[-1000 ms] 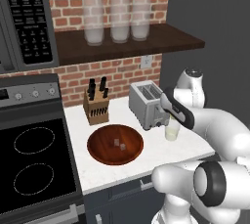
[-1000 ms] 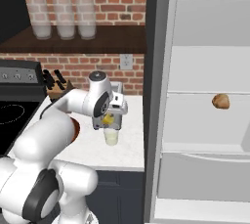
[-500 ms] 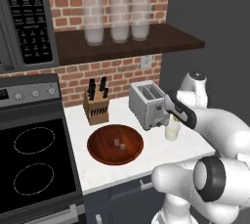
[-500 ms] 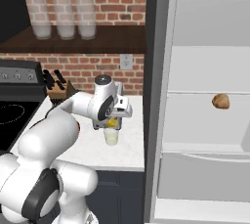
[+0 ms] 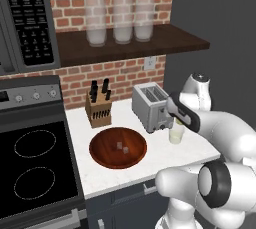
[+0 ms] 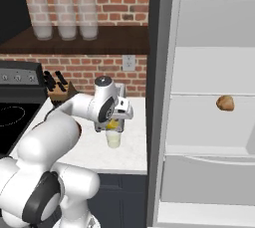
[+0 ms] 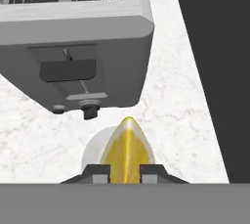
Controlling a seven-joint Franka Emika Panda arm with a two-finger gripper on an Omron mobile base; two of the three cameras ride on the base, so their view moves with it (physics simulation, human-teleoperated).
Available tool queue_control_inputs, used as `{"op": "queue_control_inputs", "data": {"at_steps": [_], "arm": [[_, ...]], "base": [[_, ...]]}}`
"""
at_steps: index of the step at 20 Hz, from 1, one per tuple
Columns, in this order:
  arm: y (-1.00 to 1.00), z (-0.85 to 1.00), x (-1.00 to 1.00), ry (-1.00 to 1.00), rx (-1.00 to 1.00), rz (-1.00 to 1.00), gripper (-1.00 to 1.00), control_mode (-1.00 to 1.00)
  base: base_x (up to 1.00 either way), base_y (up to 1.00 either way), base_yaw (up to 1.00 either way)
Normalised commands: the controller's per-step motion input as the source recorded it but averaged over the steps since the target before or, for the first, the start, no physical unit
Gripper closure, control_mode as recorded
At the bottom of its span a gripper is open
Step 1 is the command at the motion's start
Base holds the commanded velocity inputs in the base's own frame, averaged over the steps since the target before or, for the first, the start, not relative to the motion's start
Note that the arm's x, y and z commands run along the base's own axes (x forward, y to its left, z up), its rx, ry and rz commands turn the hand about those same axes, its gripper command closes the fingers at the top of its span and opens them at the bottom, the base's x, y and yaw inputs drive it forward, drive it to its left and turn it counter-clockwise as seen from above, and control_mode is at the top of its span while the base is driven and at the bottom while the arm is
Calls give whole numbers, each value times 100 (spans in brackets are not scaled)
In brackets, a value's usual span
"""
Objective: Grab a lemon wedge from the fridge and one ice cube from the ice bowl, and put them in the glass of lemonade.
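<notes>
Claw: claw clamped on the lemon wedge, one dark finger on each side of it, pointing down at the counter.
Lemon wedge: bright yellow, held tip-forward between the fingers; in the right base view it shows as a yellow spot under the hand.
Directly below claw: glass of lemonade, its pale rim partly covered by the wedge; it stands on the white counter, as the left base view also shows.
Just beyond claw: toaster, close to the glass but apart from it.
Further off, stove side: ice bowl, with two small cubes lying in it.
Opposite side: fridge, door open, a brown lump on a shelf.
Step in hand: judged to be the drop of the wedge into the glass; ice not yet taken.
Next move: centre the wedge over the rim, lower slightly, part the fingers; then reach across to the bowl for one cube.
</notes>
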Motion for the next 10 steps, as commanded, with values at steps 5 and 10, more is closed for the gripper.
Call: {"op": "queue_control_inputs", "data": {"at_steps": [5, 10], "arm": [[8, 0, 5, 0, 0, 0, 100, -100], [-17, -2, 17, 0, 0, 0, 100, -100]], "base": [[0, 0, 0], [0, 0, 0]]}}
